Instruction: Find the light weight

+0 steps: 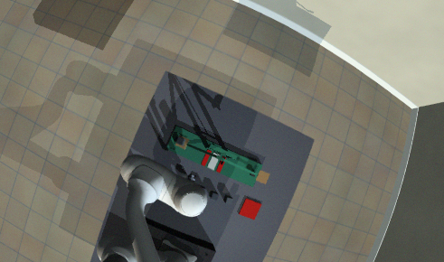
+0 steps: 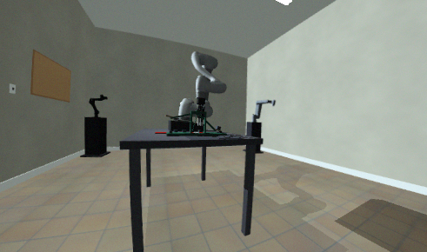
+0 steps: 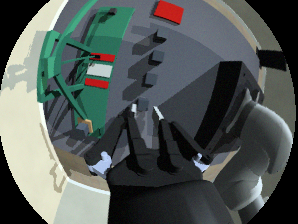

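The red dish (image 1: 250,208) (image 2: 160,132) (image 3: 169,12) lies flat on the table and bears nothing. Four dark weights stand in a row, among them the farthest weight (image 3: 159,37), a second weight (image 3: 156,57), a third weight (image 3: 149,79) and the nearest weight (image 3: 143,104). My gripper (image 3: 144,110) (image 2: 200,127) is partly open and points down at the nearest weight, which shows between the fingertips with a gap on the right. Another dark weight (image 3: 82,128) (image 1: 182,141) sits on one orange pan. The other pan (image 1: 263,177) is bare. The pointer appears over a red field (image 3: 103,57).
The green rocker balance (image 3: 117,30) (image 1: 193,153) stands along one side of the row, with its upright frame and beams rising near my gripper. A long black box (image 3: 218,107) lies on the other side. The arm hides part of the row in the top view.
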Robot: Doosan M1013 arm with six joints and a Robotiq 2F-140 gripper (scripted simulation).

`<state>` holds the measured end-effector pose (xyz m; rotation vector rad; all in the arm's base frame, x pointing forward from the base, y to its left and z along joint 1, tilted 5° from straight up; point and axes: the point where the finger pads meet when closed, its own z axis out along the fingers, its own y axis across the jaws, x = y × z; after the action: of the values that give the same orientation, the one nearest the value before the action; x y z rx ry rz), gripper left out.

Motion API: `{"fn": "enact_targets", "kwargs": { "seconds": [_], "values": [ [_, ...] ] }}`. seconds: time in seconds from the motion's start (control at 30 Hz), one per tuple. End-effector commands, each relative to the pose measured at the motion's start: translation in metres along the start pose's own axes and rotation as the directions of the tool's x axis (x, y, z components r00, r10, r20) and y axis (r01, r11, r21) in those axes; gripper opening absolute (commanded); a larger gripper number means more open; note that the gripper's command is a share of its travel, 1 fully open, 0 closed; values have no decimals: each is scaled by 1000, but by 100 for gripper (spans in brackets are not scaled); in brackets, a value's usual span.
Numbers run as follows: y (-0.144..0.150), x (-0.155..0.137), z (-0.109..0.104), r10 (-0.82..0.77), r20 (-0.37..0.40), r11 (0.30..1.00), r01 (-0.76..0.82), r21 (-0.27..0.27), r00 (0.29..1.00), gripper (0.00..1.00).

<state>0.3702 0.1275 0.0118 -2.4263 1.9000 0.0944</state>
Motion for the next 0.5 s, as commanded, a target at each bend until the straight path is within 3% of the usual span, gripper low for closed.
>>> {"fn": "enact_targets", "kwargs": {
  "seconds": [0.0, 0.47],
  "values": [
    [0, 0, 4, 0, 0, 1000, 0, 0, 1000, 35],
    [0, 0, 22, 0, 0, 1000, 0, 0, 1000, 35]
  ]
}}
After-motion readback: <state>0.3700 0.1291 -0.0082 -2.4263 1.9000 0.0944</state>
